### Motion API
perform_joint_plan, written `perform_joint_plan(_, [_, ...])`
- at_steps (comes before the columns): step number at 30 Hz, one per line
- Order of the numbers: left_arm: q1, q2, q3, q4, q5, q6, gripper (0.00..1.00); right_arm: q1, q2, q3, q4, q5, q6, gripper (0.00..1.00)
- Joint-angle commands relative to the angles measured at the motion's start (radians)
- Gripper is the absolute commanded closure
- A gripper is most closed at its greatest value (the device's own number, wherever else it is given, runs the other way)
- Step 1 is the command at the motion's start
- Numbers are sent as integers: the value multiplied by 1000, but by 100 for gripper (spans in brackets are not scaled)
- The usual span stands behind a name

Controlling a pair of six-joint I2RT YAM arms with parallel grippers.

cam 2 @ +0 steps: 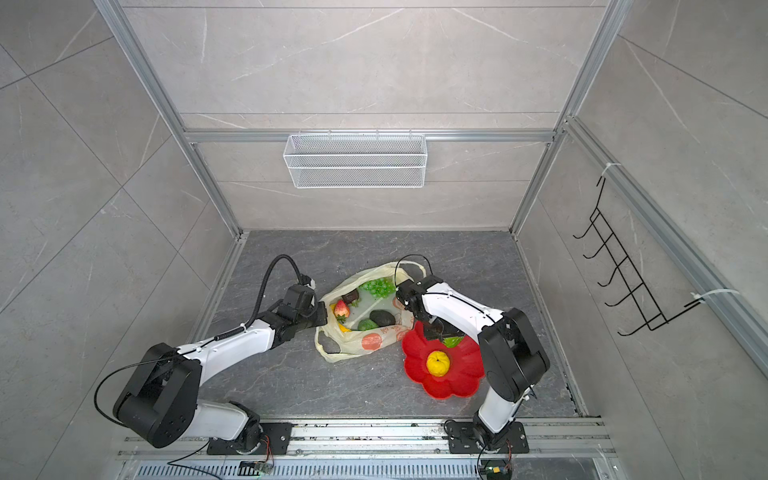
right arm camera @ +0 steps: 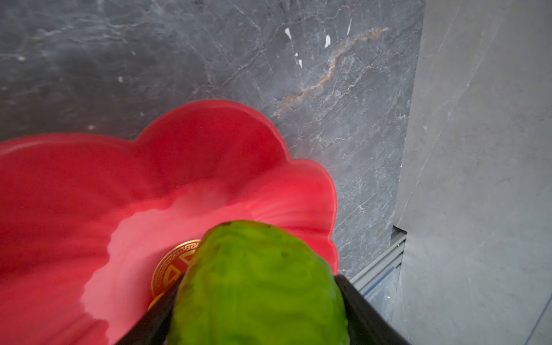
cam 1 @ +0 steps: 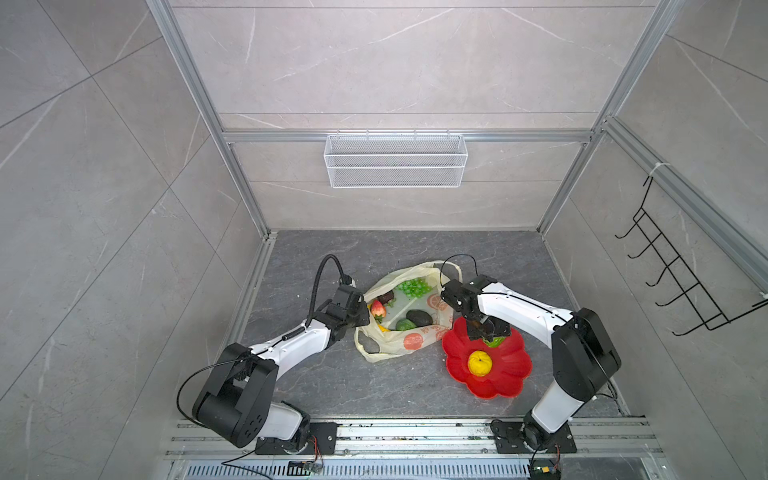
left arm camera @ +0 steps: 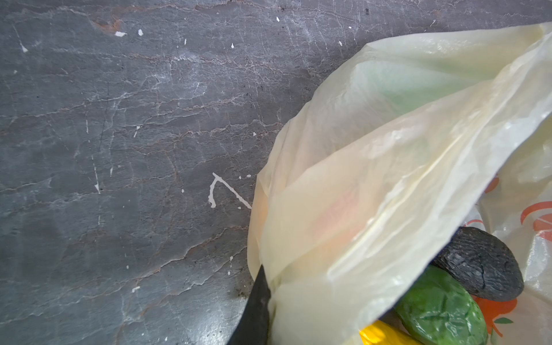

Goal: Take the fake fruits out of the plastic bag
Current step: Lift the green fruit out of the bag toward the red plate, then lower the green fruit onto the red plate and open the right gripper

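Note:
The pale-yellow plastic bag (cam 1: pixel 388 347) (cam 2: pixel 345 341) lies open in the middle of the dark floor. Inside it I see a green grape bunch (cam 1: pixel 413 287), a red strawberry (cam 1: pixel 377 309), a dark avocado (cam 1: pixel 419 318) (left arm camera: pixel 481 268), a green fruit (cam 1: pixel 404 325) (left arm camera: pixel 439 316) and a bit of yellow banana (left arm camera: pixel 379 334). My left gripper (cam 1: pixel 360 316) is shut on the bag's left rim (left arm camera: pixel 373 194); only one dark finger (left arm camera: pixel 255 310) shows. My right gripper (cam 1: pixel 490 337) (right arm camera: pixel 260 298) is shut on a bumpy green fruit (right arm camera: pixel 260 283) (cam 1: pixel 494 342) low over the red plate. A yellow lemon-like ball (cam 1: pixel 479 363) sits on that plate.
The red flower-shaped plate (cam 1: pixel 509 376) (right arm camera: pixel 89 185) lies right of the bag, near the right wall. A white wire basket (cam 1: pixel 395 160) hangs on the back wall and a black hook rack (cam 1: pixel 681 270) on the right wall. An aluminium rail (cam 1: pixel 415 432) runs along the front.

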Motion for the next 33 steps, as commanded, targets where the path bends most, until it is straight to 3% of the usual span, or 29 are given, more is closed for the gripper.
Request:
perform_joint_plan(1, [6,-11,3,6,-5,12,90,-14,30,-16,-20,47,1,28])
perform_joint_plan(33, [6,-2,3,7,-12,13,90,-39,167,-78,75,40,-46,19])
